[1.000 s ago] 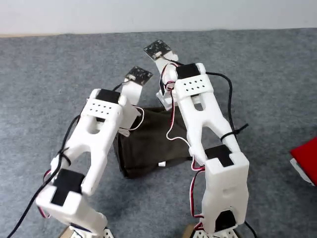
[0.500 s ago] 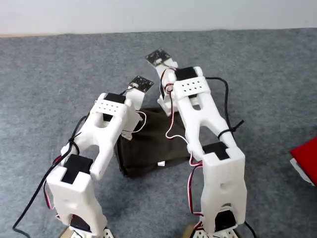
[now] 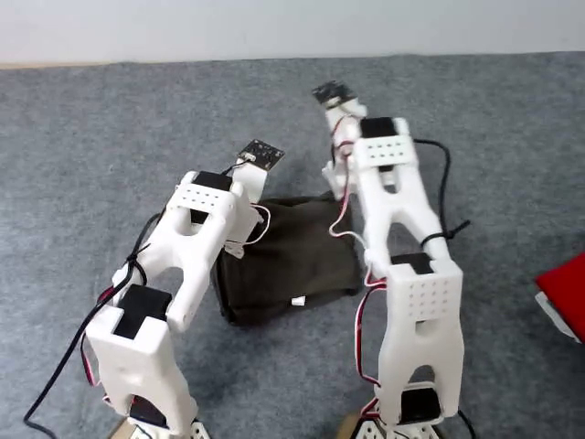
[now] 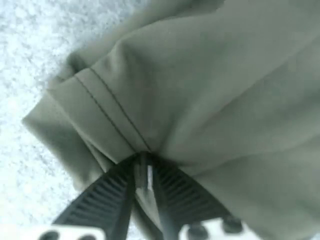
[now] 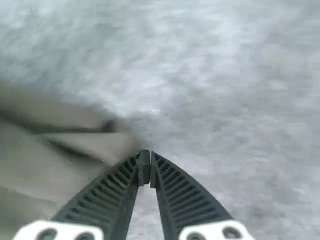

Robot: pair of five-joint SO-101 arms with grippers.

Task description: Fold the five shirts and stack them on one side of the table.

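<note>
A dark olive shirt (image 3: 291, 261) lies folded into a rough square on the grey carpet, between my two arms. My left gripper (image 4: 145, 172) is shut with nothing in it, pressing on a stitched hem fold of this shirt (image 4: 210, 90), at the shirt's far left corner under the left arm (image 3: 196, 238). My right gripper (image 5: 145, 167) is shut with nothing in it, low over bare carpet just off the shirt's edge (image 5: 45, 170). In the high view the right arm (image 3: 393, 210) stands by the shirt's far right corner.
The grey carpet (image 3: 494, 137) covers the whole table. A red folded item (image 3: 567, 288) with something white beneath it lies at the right edge. Open carpet stretches to the far side and to the left.
The right arm has swung to the right, off the shirt's far edge and onto bare carpet. The left arm moved slightly down a second ago and has since kept still, pressing on the hem.
</note>
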